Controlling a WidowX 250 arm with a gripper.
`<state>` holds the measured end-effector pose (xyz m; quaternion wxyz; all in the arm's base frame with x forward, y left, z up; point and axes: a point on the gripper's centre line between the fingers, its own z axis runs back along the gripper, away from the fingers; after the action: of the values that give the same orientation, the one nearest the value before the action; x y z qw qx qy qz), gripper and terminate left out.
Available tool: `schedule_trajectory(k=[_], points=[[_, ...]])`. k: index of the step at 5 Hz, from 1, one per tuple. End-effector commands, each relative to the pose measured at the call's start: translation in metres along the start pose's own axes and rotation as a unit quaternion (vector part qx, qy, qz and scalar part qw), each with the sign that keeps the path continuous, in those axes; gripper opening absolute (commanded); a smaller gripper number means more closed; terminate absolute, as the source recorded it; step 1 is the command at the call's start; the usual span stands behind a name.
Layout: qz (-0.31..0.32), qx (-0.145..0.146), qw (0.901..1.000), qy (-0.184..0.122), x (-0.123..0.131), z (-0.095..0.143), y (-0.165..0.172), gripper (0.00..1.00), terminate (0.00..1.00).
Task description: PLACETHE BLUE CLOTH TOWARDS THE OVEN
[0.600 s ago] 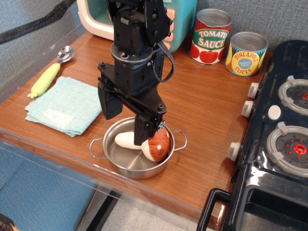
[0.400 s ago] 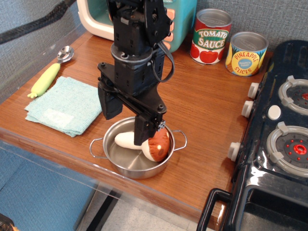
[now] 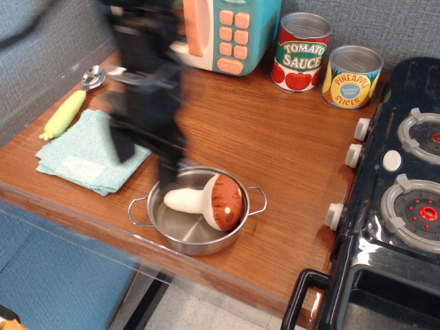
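Note:
The blue cloth (image 3: 82, 155) lies flat at the left of the wooden table, a paler patch on it. The oven (image 3: 230, 31), teal with a cream frame and orange handle and buttons, stands at the back. My gripper (image 3: 146, 157) is motion-blurred. It hangs over the cloth's right edge, between the cloth and the pot. Its two fingers stand apart with nothing between them. The arm hides the oven's left part.
A steel pot (image 3: 148, 206) with a toy mushroom (image 3: 214, 201) sits at the front. A spoon with a yellow-green handle lies left of the cloth. Two cans (image 3: 302, 51) stand at the back. A black stove (image 3: 399, 199) fills the right.
The arm has swung left, from above the pot and mushroom toward the cloth's right edge. The mushroom now shows whole. The cloth has not moved.

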<state>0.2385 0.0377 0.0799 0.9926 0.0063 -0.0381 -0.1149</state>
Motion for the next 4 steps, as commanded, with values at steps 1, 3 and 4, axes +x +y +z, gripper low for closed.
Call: schedule_trajectory(k=[1,3,4], points=[[0.044,0.016,0.9986,-0.024,-0.016,0.001,0.091,1.0,0.0],[0.038,0.064,0.9972,0.009,-0.002,-0.039,0.125,1.0,0.0],[0.04,0.061,0.9971,0.021,0.012,-0.066,0.123,1.0,0.0]])
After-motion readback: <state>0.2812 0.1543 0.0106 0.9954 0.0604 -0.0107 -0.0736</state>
